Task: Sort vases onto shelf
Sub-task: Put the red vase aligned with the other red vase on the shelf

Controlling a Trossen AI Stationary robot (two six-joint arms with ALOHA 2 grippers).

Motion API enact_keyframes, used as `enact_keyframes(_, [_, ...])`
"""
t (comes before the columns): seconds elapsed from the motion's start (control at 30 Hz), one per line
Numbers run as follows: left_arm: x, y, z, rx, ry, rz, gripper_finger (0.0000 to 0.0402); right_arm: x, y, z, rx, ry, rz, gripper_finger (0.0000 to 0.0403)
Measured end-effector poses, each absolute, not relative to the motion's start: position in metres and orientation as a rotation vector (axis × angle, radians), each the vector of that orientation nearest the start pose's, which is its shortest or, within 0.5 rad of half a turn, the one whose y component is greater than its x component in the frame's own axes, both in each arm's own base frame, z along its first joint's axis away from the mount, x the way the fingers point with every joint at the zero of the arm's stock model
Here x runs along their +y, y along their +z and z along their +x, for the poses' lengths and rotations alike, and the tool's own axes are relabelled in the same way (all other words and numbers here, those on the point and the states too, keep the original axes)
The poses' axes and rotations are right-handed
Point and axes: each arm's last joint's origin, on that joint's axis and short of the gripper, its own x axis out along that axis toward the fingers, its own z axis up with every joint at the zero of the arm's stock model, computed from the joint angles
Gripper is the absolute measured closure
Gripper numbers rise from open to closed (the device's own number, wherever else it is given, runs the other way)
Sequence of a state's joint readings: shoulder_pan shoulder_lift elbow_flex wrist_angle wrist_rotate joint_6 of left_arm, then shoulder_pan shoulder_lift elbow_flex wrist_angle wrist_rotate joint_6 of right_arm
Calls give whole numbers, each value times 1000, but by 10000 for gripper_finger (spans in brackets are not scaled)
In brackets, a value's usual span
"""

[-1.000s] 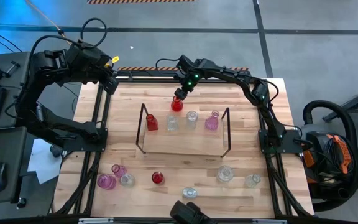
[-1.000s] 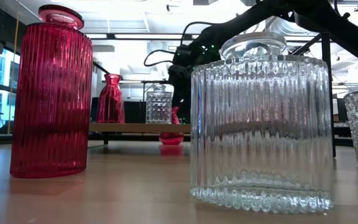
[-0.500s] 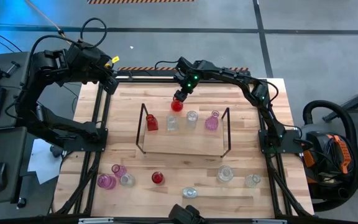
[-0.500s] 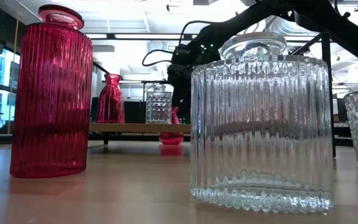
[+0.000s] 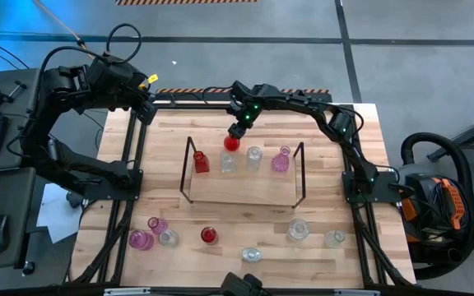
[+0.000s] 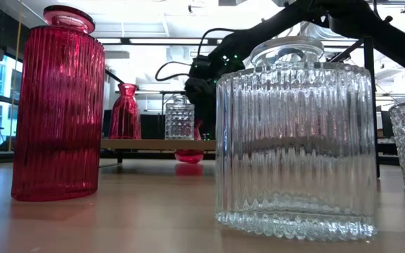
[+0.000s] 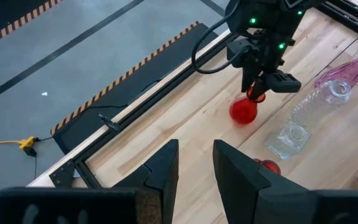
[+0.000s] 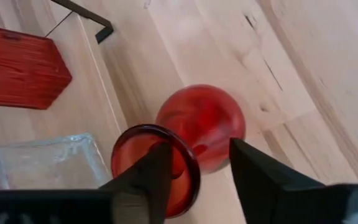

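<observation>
We see the round red vase (image 8: 201, 127) with its flared mouth directly under the right gripper (image 8: 194, 165): one finger (image 8: 143, 180) sits over the inside of the rim, the other (image 8: 260, 174) outside beside the bulb, so the jaws straddle the rim. We cannot tell whether the pads actually press on the glass; the fingers stand partly apart. In the high view this vase (image 5: 232, 143) lies just below the right gripper (image 5: 237, 131), at the back edge of the shelf (image 5: 241, 191). In the low view the right gripper and the shelf board cut off most of it, leaving only a red sliver (image 6: 188, 156).

Beside the gripper, on the shelf side, stand a clear faceted vase (image 8: 39, 158) and a red ribbed block vase (image 8: 20, 67), both cut off by the frame edge. Further along the shelf are a clear bottle (image 5: 254, 156) and a pink vase (image 5: 281, 159).

The left gripper (image 7: 194, 163) hangs over the table's back-left corner, fingers parted with nothing between them.
</observation>
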State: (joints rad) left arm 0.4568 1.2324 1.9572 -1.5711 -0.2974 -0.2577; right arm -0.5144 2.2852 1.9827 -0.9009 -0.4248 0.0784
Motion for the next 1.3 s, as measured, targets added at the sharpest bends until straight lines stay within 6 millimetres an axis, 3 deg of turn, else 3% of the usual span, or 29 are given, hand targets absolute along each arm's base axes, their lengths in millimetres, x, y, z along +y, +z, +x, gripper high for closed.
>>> enact_keyframes(0.33, [69, 488, 121, 789, 794, -249, 312, -222, 200, 424, 1065, -74, 632, 391])
enact_keyframes(0.6, [70, 489, 120, 845, 787, -96, 312, -220, 200, 425, 1068, -83, 663, 387])
enact_keyframes(1.03, [70, 489, 120, 826, 794, -144, 312, -210, 201, 429, 1080, -67, 655, 392])
enact_keyframes(1.17, [68, 488, 122, 811, 739, -207, 312, -213, 209, 428, 1090, -113, 624, 393])
enact_keyframes(1.3, [68, 488, 122, 812, 717, -214, 312, -219, 232, 427, 1074, -148, 566, 393])
